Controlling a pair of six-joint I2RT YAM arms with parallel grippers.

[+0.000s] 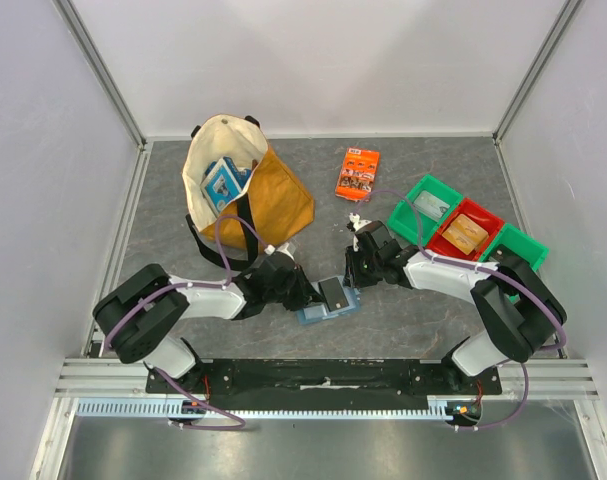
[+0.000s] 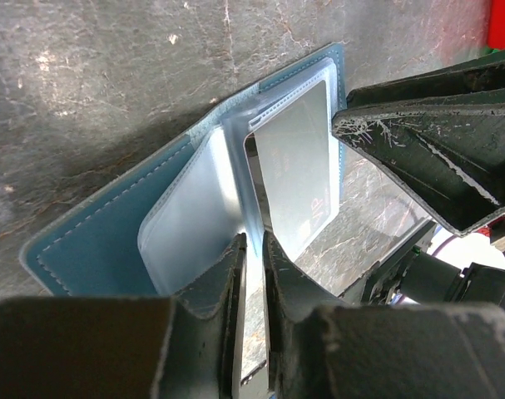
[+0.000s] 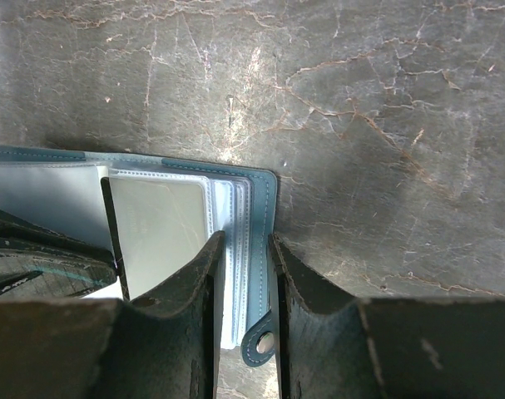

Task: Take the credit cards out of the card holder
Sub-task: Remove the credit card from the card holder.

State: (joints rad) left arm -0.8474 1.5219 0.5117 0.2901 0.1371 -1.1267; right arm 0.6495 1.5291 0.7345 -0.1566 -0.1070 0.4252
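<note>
The light-blue card holder (image 1: 315, 315) lies open on the table between my grippers, its clear pockets fanned out (image 2: 94, 241) (image 3: 264, 216). A dark grey-black credit card (image 1: 334, 292) with a glossy face lies nearly flat in a pocket (image 2: 294, 174) (image 3: 156, 229). My left gripper (image 1: 316, 296) (image 2: 254, 241) is shut at the card's left edge. My right gripper (image 1: 353, 280) (image 3: 245, 239) is nearly shut on the holder's far edge by the snap tab (image 3: 260, 341). No tan-orange card shows in the pockets.
A cream and tan tote bag (image 1: 248, 190) with a blue-and-white box (image 1: 223, 182) stands at the back left. An orange printed packet (image 1: 358, 172) lies behind. Green bins (image 1: 430, 205) and a red bin (image 1: 453, 247) holding tan-orange flat things stand at the right.
</note>
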